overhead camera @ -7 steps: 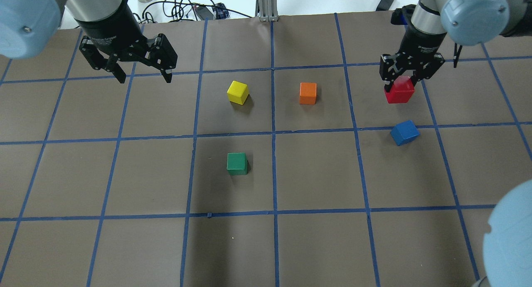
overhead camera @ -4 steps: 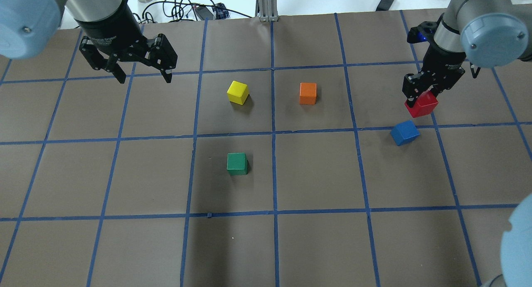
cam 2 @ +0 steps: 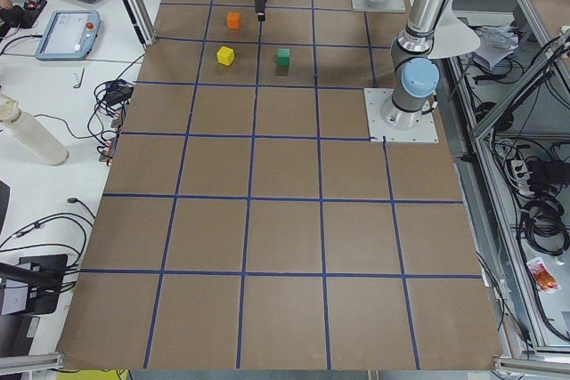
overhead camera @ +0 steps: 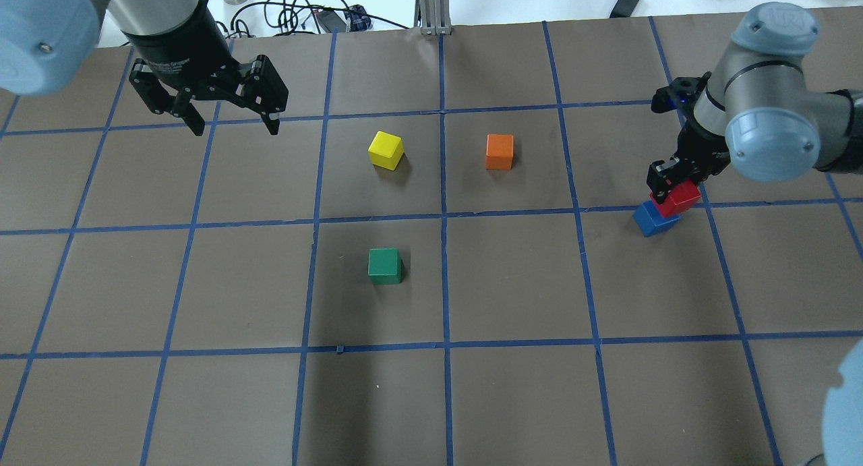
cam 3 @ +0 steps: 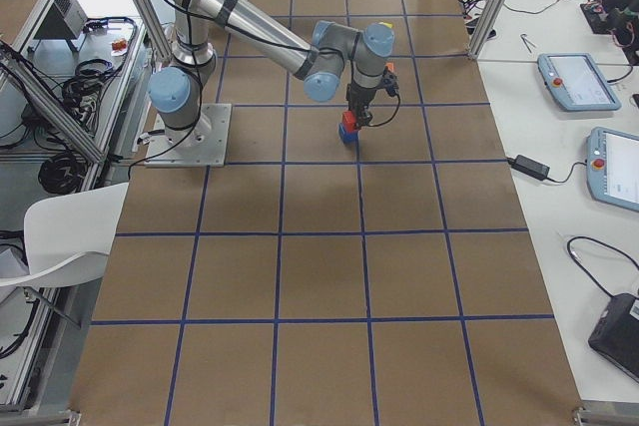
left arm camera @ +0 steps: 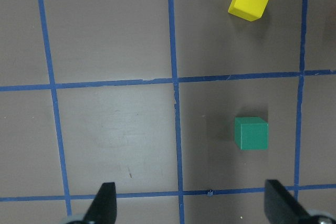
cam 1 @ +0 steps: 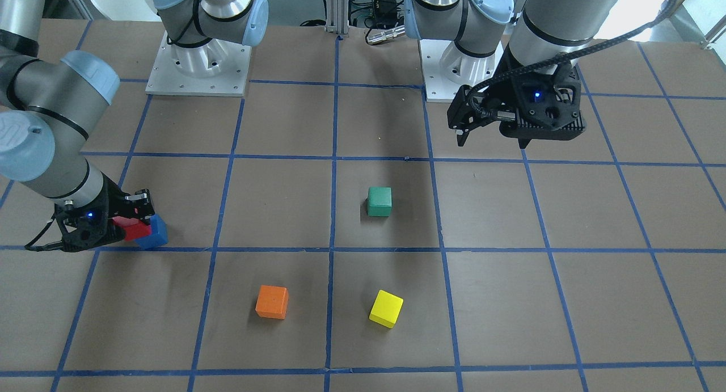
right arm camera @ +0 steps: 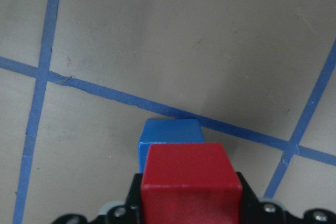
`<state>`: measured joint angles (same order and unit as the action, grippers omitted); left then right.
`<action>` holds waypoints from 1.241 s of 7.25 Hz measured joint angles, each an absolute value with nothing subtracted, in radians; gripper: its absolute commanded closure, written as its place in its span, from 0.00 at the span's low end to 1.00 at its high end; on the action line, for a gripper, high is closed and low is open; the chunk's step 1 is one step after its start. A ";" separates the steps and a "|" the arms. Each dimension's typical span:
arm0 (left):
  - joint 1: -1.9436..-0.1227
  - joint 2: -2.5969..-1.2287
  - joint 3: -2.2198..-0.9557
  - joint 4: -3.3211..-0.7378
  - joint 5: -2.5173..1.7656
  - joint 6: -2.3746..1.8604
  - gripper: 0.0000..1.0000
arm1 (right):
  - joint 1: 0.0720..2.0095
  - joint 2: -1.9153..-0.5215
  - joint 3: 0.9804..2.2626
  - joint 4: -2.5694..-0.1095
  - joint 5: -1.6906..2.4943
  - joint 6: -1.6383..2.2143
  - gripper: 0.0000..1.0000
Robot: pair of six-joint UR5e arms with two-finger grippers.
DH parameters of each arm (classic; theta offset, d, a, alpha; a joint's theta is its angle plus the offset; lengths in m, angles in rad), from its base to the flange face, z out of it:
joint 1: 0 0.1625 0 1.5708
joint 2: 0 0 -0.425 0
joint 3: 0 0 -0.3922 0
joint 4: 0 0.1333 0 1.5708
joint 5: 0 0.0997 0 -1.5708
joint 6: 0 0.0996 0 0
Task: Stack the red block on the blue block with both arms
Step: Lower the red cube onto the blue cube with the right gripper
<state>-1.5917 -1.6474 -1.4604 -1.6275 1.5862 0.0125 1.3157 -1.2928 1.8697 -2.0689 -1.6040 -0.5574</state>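
Well to the left of the blue block [overhead camera: 648, 222], the left hand [overhead camera: 236, 129] hangs above the desk [overhead camera: 512, 284] with its fingers spread apart and nothing between them; closer in, but also left of the blue block and well apart from it, sit a yellow block [overhead camera: 385, 149], a green block [overhead camera: 384, 266] and an orange block [overhead camera: 499, 151]; at the blue block itself the right hand [cam 1: 127, 222] is clamped on the red block [right arm camera: 190, 169], holding it over the blue block but off-centre, so a strip of blue top shows; whether the two touch I cannot tell. The likely trouble: released with that offset, the red block could tip off an edge, or pressing down could shove the blue block, which lies skewed to the tape lines. The red block is a small matte cube with plain faces and crisp edges, matching the blue block in size.
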 measured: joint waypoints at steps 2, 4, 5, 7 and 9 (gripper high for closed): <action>-1.592 -1.647 -1.460 -1.628 1.586 0.012 0.00 | 1.318 -1.299 1.894 -2.100 -1.599 -0.557 1.00; -1.591 -1.649 -1.460 -1.628 1.586 0.012 0.00 | 1.320 -1.305 1.897 -2.094 -1.600 -0.557 1.00; -1.591 -1.649 -1.460 -1.628 1.586 0.012 0.00 | 1.320 -1.310 1.897 -2.086 -1.602 -0.556 1.00; -1.591 -1.649 -1.460 -1.628 1.586 0.012 0.00 | 1.321 -1.317 1.897 -2.071 -1.602 -0.555 0.86; -1.591 -1.649 -1.460 -1.628 1.586 0.012 0.00 | 1.321 -1.316 1.898 -2.069 -1.600 -0.554 0.30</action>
<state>-1.5908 -1.6490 -1.4604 -1.6276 1.5861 0.0122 1.3208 -1.3158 1.8975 -2.0695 -1.5998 -0.5540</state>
